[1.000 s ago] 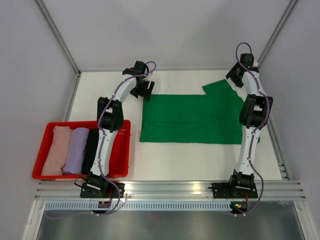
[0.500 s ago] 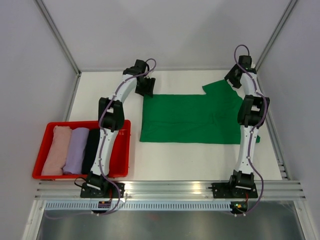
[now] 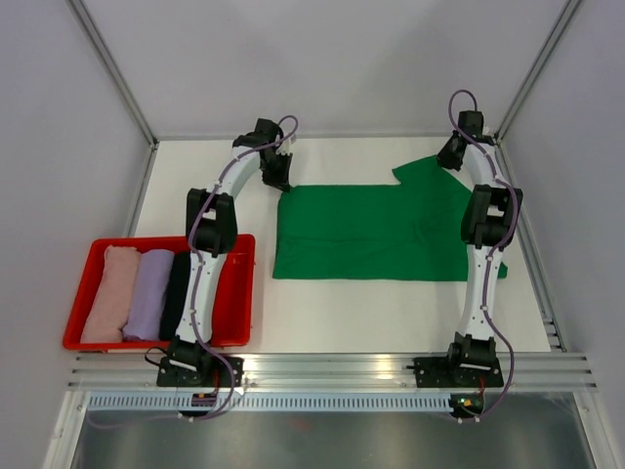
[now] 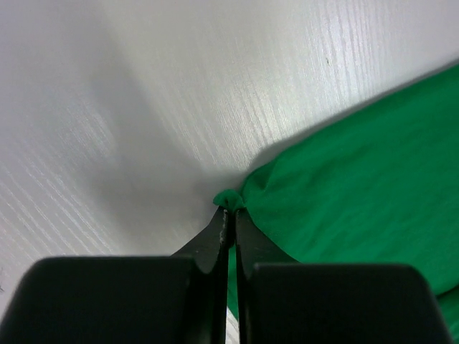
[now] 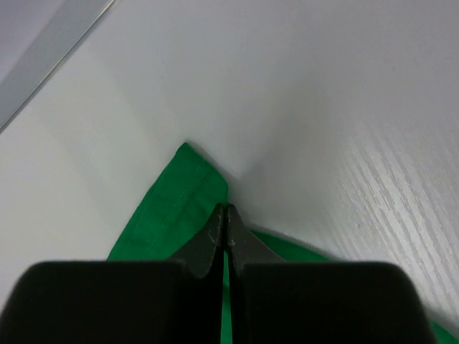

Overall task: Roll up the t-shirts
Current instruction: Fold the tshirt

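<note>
A bright green t-shirt (image 3: pixel 376 233) lies spread flat on the white table, one sleeve pointing to the far right. My left gripper (image 3: pixel 281 186) is shut on its far left corner; in the left wrist view a small nub of green cloth (image 4: pixel 229 198) sticks out past the closed left gripper (image 4: pixel 231 209). At the far right sleeve, my right gripper (image 3: pixel 447 161) is shut on the sleeve's edge; in the right wrist view the right gripper (image 5: pixel 224 209) pinches beside the hemmed sleeve (image 5: pixel 172 208). Pink (image 3: pixel 109 293), lavender (image 3: pixel 148 293) and black (image 3: pixel 179 293) t-shirts lie rolled in the tray.
The red tray (image 3: pixel 73 322) stands at the near left, beside the left arm's base. Metal frame posts and grey walls close the table on the left, right and far sides. An aluminium rail (image 3: pixel 332 366) runs along the near edge.
Both grippers went from open to shut on the green t-shirt's far edge, the left at the corner, the right at the sleeve. The right wrist dropped slightly toward the cloth.
</note>
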